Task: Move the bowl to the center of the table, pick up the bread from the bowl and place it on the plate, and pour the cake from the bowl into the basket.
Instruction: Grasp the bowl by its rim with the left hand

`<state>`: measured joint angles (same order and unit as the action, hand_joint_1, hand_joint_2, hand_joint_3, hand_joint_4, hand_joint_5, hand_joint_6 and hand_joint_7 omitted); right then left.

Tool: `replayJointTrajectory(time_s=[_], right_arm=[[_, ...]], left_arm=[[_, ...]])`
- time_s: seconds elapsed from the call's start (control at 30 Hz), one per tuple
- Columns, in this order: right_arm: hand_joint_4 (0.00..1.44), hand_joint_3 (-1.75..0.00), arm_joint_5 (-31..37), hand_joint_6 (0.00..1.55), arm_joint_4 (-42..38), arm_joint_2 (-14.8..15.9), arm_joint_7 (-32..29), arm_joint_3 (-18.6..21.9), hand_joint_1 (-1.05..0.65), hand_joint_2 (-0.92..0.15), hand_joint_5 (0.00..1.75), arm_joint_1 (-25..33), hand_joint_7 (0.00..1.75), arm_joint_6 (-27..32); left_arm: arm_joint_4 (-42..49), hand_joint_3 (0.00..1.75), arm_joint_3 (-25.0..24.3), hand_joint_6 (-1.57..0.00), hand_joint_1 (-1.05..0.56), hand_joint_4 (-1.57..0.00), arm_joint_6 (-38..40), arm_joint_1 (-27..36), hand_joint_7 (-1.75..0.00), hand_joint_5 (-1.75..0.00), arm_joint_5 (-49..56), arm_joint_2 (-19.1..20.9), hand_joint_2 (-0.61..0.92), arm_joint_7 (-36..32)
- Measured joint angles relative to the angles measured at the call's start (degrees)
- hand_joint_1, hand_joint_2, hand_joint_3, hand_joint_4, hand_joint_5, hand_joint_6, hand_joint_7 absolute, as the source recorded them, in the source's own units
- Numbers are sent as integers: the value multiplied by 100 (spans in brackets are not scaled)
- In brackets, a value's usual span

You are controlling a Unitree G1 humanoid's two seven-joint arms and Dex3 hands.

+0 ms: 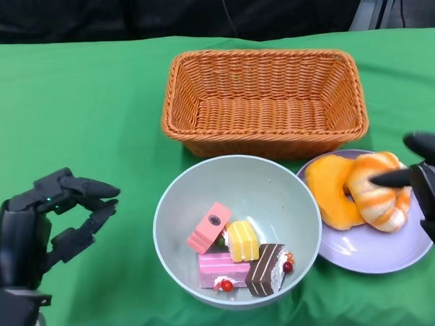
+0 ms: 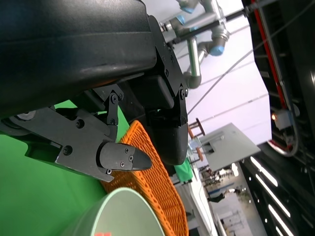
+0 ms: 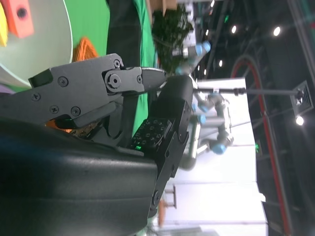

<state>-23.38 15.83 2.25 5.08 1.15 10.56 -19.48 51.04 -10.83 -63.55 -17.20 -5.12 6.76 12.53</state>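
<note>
My bowl (image 1: 237, 231) sits mid-table, cakes (image 1: 236, 254) inside, bread (image 1: 357, 191) on the plate (image 1: 373, 251) beside it. Both hands, left (image 1: 57, 220) and right (image 1: 424, 179), hang open, so the basket (image 1: 263, 103) behind waits for pouring.

No text, label, brand, number or sign can be read in any of the three views.
</note>
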Motion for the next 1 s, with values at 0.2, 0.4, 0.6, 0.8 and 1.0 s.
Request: replayJointTrajectory(time_s=[0.2, 0.4, 0.6, 0.8, 1.0], right_arm=[[85, -55, 295, 81, -120, 14, 284, 86, -10, -83, 152, 40, 109, -1], [83, -73, 601, 78, -360, -163, 334, 50, -7, -76, 151, 48, 108, -31], [83, -78, 727, 79, -562, -376, 312, 91, -11, -73, 153, -82, 109, -165], [82, -79, 883, 78, -676, -572, 195, 146, -11, -74, 155, -131, 111, -257], [83, -78, 899, 78, -695, -687, 152, 174, -12, -72, 153, -139, 110, -256]], left_arm=[[-1, 53, 241, -95, -24, -77, -155, 0, -19, -80, -112, 126, 65, 455], [-208, 17, 639, -54, -37, -54, -817, -1, 0, -10, 732, 836, 80, 949], [-542, 4, 567, -45, -48, -43, -1659, -132, 0, 0, 2075, 1354, 80, 657], [-705, 1, 419, -35, -62, -41, -2255, -452, 0, -1, 2969, 1542, 80, 315], [-694, 0, -80, -52, -48, -53, -2802, -588, -6, -7, 3758, 1317, 78, -374]])
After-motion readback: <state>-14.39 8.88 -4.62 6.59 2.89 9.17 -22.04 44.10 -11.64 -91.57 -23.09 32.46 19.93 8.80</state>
